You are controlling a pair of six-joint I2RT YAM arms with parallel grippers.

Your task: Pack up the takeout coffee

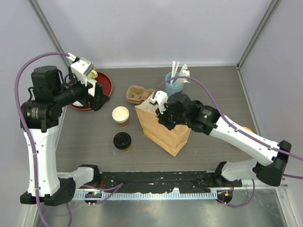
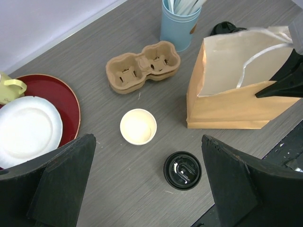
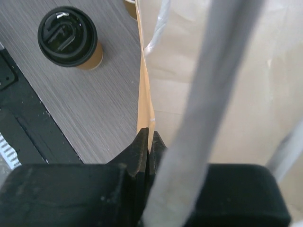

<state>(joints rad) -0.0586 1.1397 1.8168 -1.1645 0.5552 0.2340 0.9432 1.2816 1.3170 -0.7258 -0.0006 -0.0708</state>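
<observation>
Clutter rings your lidded cup (image 1: 122, 141). It stands upright on the table (image 1: 94, 142), outside the paper bag (image 1: 168, 132) and off its left side, nearer the arm bases. Just beyond it is a lidless cup (image 1: 120, 116), then a cardboard cup carrier (image 1: 137, 93) and a blue tumbler (image 1: 174, 87) of stirrers at the back. Your right gripper (image 3: 148, 142) is pinched on the bag's rim, and that arm lies across the bag's mouth in the top view. Your left gripper (image 2: 147, 156) hangs spread wide, holding nothing, over the red plate (image 1: 105, 85), which carries a white dish (image 2: 28, 130) and a yellow mug (image 2: 9, 87). Something black (image 2: 226, 27) peeks out behind the bag; you cannot tell what it is.
</observation>
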